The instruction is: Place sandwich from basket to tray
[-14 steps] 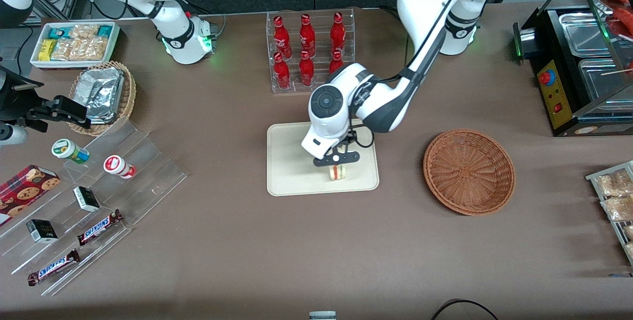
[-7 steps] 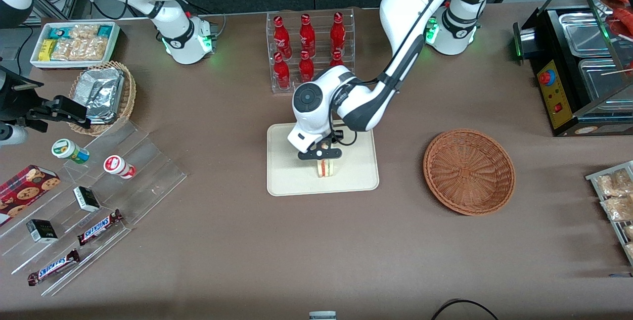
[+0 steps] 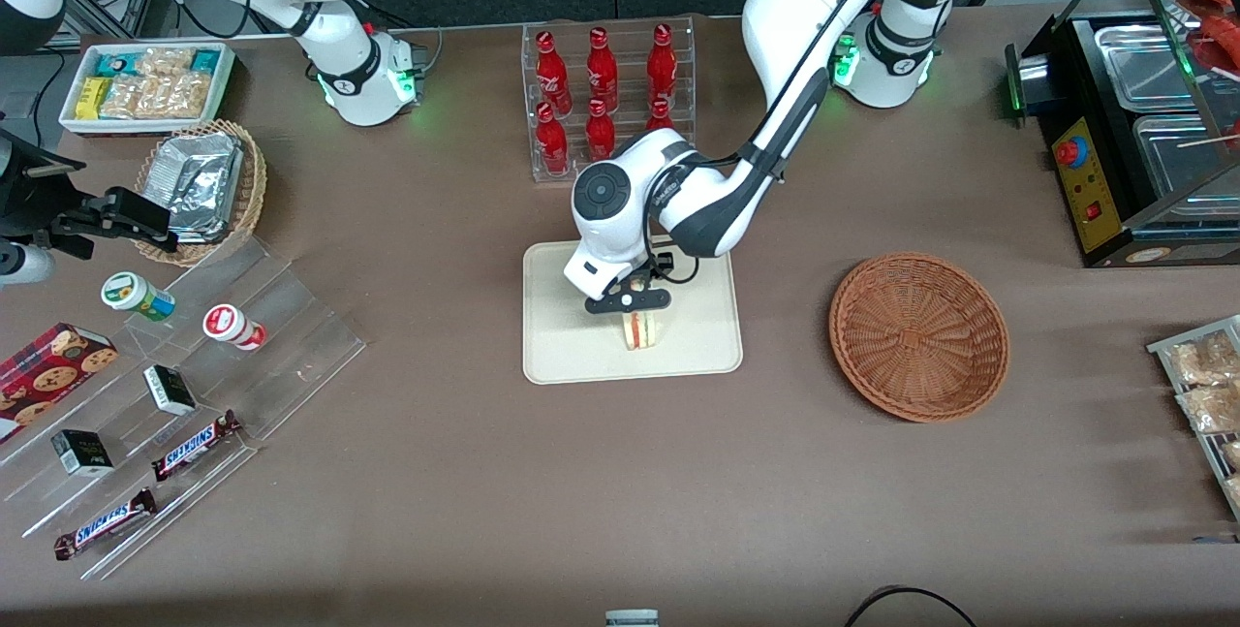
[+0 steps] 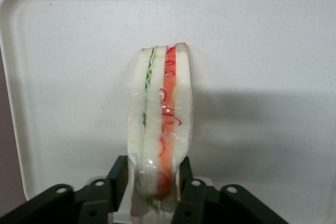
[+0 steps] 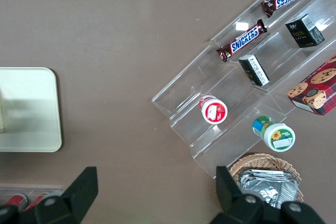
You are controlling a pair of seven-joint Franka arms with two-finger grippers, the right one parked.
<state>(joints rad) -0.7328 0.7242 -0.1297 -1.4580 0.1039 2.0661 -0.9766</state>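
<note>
The sandwich (image 3: pixel 638 329), a wrapped wedge of white bread with red, orange and green filling, stands upright over the cream-white tray (image 3: pixel 562 356). My left gripper (image 3: pixel 632 309) is shut on the sandwich, its two black fingers pressing on the bread at either side. In the left wrist view the sandwich (image 4: pixel 160 124) sits between the fingers (image 4: pixel 118 174) of the gripper (image 4: pixel 153 179), with the tray (image 4: pixel 262 77) filling the background. I cannot tell if the sandwich's edge touches the tray. The reddish-brown wicker basket (image 3: pixel 918 336) lies empty toward the working arm's end of the table.
A clear rack of red bottles (image 3: pixel 605 94) stands farther from the front camera than the tray. A tiered acrylic stand with snack bars and cups (image 3: pixel 184 394), a tan basket of foil packets (image 3: pixel 203 186) and a white snack box (image 3: pixel 145 84) lie toward the parked arm's end.
My gripper carried the sandwich across the tray, away from the basket and slightly farther from the front camera; over the last half second it has barely moved.
</note>
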